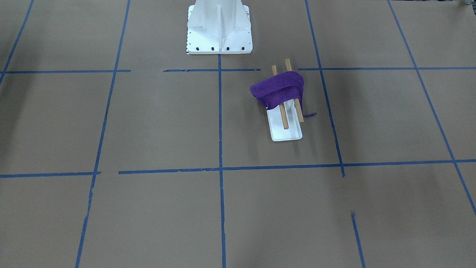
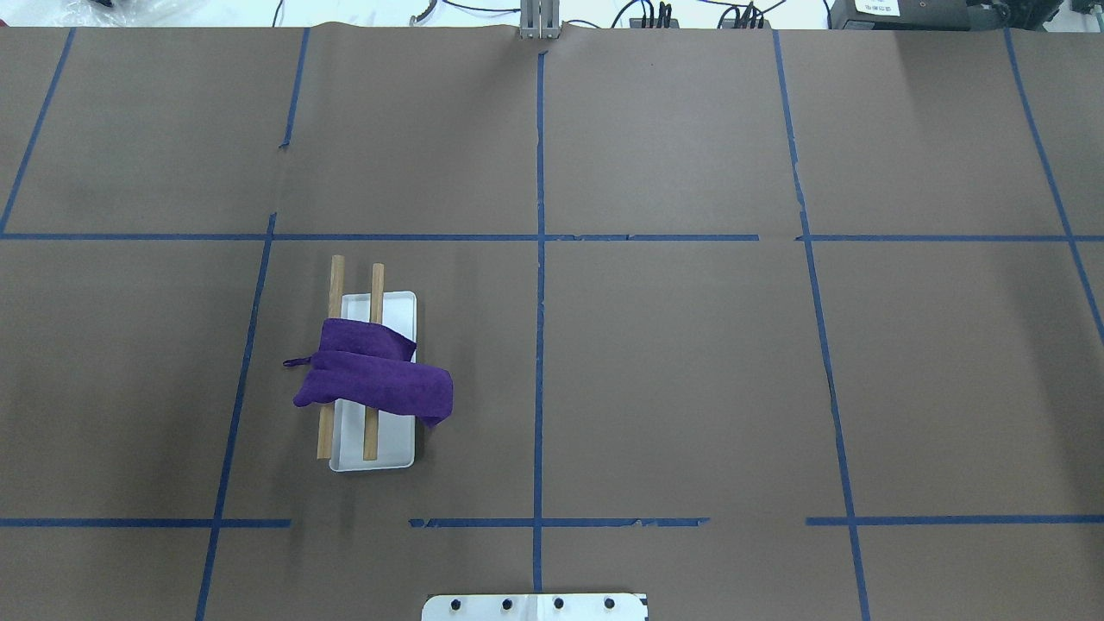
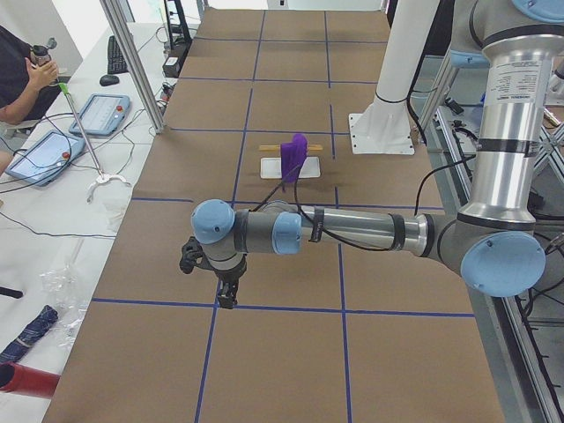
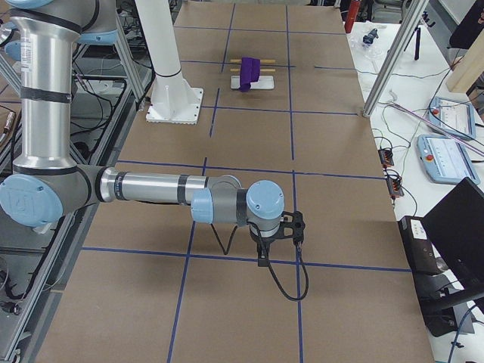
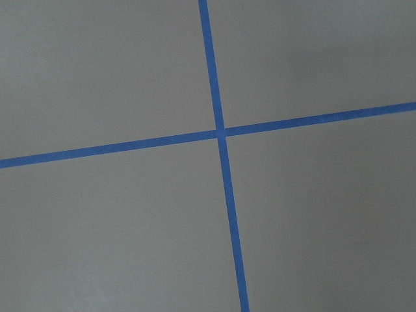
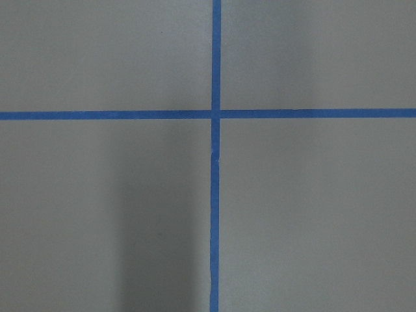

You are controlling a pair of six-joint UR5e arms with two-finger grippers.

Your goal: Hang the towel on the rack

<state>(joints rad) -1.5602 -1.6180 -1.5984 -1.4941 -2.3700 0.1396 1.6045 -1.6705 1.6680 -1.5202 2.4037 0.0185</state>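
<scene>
Towel (image 2: 371,379), deep purple and fuzzy, hangs bunched and skewed across both wooden dowels of the rack (image 2: 335,285), left of centre in the overhead view and a little below mid-height; it covers the dowels' middle stretch, leaving both ends of each bare. The towel's right end droops past the right rim of the white tray base (image 2: 398,309). Its thin loop (image 2: 297,362) pokes out on the left, beyond the outer dowel; whether the loop touches the brown paper table (image 2: 690,388) I cannot tell. The white bolted pedestal (image 1: 219,26) stands at the top centre of the front-facing view, near the rack but apart from it.

In the exterior left view the near arm stretches level across the middle of the frame; the left gripper (image 3: 226,298) points down over a blue tape line (image 3: 291,310) at lower left, well apart from the rack in the upper middle. How its jaws stand I cannot tell. In the exterior right view the right gripper (image 4: 262,257) hangs likewise at lower centre, far from the rack at the top; its jaws cannot be judged either. Both wrist views show only brown paper and a crossing of blue tape; a seated person (image 3: 22,75) shows at the exterior left view's upper left edge.
</scene>
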